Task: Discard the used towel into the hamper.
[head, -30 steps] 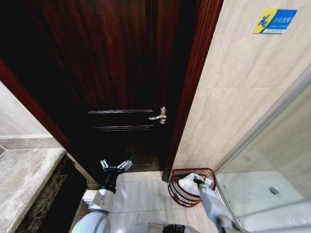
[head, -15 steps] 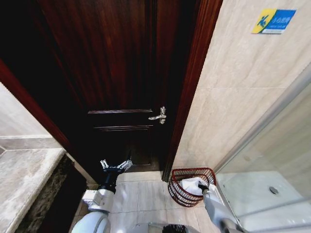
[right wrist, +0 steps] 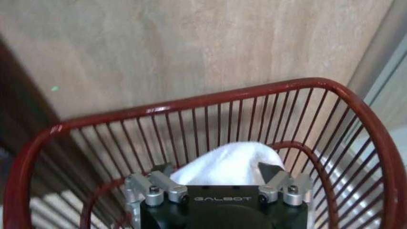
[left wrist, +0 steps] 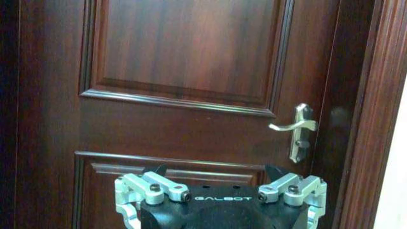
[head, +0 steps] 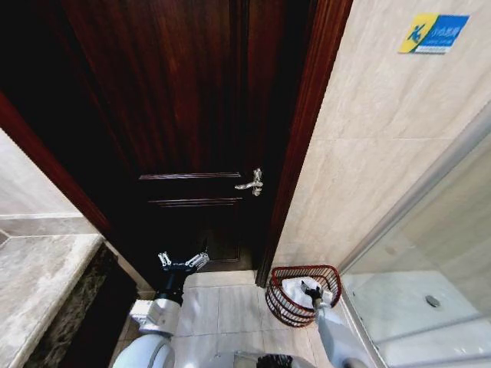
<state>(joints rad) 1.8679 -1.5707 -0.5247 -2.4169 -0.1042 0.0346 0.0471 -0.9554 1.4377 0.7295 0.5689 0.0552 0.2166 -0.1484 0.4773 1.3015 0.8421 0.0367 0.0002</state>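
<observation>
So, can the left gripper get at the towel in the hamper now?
Probably not: the left gripper faces the door, while the towel lies inside the hamper under the right gripper.

A small rounded-rectangular reddish-brown wire hamper (head: 301, 294) stands on the tiled floor (head: 222, 307) by the dark wooden door (head: 184, 130), a white towel (head: 294, 290) inside, the right tool (head: 311, 290) over it.

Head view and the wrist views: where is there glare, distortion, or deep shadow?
Head view: wide-angle bending of the door frame, upper-left door corner lost in shadow. Left wrist view: the door handle gleams. Right wrist view: a bright highlight on the hamper rim.
</observation>
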